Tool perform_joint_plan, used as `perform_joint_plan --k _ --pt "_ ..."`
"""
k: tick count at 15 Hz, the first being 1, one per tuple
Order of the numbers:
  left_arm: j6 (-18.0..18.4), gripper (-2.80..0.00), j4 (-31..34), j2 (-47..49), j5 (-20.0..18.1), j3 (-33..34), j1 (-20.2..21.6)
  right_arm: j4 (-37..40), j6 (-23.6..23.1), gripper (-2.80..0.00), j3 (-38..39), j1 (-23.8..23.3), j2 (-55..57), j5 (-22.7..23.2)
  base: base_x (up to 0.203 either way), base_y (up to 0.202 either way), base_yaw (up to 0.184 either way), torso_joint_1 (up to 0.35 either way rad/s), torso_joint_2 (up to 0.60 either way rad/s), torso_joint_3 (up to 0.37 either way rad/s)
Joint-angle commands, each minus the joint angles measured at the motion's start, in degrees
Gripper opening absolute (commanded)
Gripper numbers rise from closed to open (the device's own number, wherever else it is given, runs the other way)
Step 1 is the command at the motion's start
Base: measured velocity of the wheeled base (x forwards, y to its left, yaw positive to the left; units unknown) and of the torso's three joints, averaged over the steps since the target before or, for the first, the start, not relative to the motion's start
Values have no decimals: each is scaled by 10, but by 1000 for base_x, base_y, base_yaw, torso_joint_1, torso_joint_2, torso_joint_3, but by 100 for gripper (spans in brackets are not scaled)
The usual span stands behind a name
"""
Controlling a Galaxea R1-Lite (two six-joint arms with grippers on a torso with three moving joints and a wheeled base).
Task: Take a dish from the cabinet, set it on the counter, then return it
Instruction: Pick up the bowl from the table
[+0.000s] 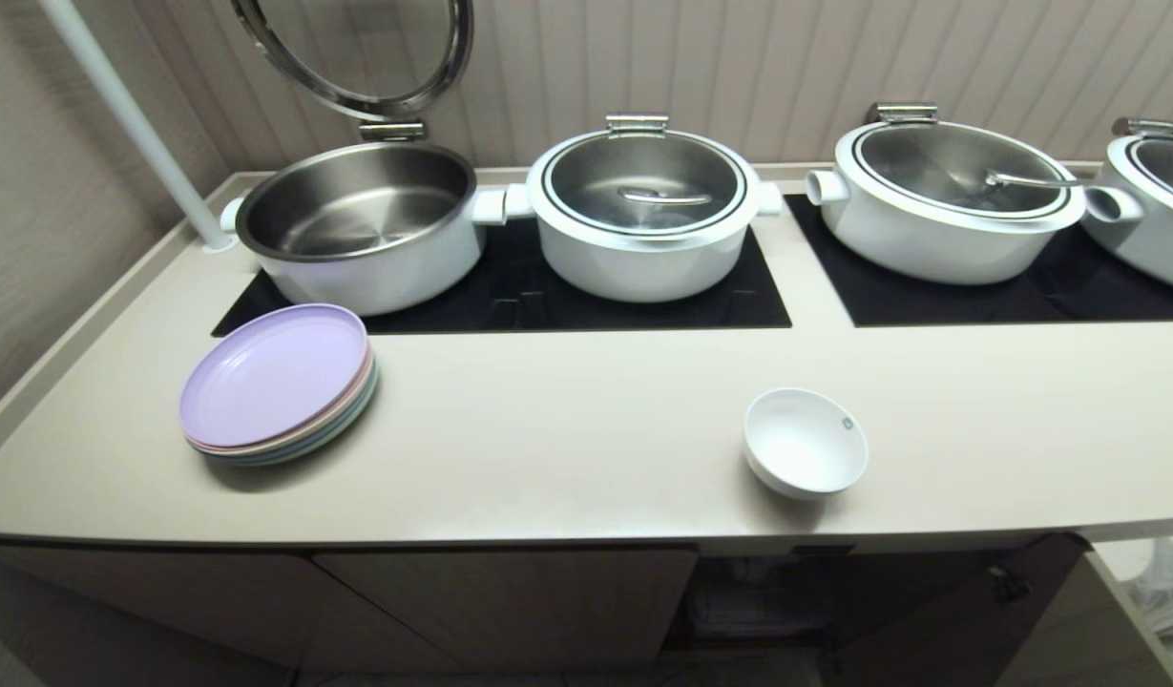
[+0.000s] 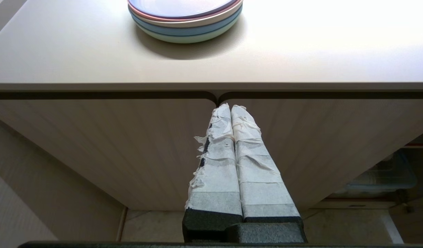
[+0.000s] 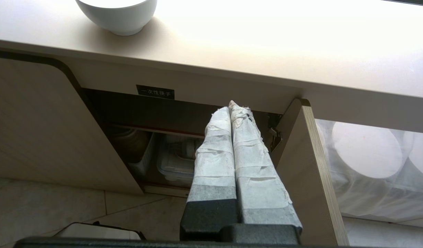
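The right gripper (image 3: 232, 108) has its taped fingers pressed together with nothing between them, hanging below the counter (image 3: 232, 44) edge in front of the open cabinet (image 3: 156, 120), whose door (image 3: 300, 165) stands swung out beside it. The left gripper (image 2: 231, 108) is likewise closed and empty, low before the shut doors. The bowl (image 1: 806, 443) sits upright on the counter near its front edge, above the opening, well apart from the stack of plates (image 1: 276, 384) to its left.
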Motion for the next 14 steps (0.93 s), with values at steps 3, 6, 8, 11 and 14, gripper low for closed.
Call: perform_joint_plan --k 3,6,8,11,14 --pt "1 -280 0 0 0 0 0 -5 -1 -280 0 0 27 -2 0 0 0 0 0 0" --pt "0 -280 0 0 0 0 0 -38 -1 -280 -3 0 87 -2 0 0 0 0 0 0" --pt "0 -280 0 0 0 0 0 -72 -1 -280 -8 0 137 0 0 0 0 0 0 0" --pt "0 -280 0 0 0 0 0 -147 -1 -280 -12 0 229 1 0 0 0 0 0 0" --pt "0 -280 0 0 0 0 0 -231 -2 -280 -25 0 323 7 0 0 0 0 0 0"
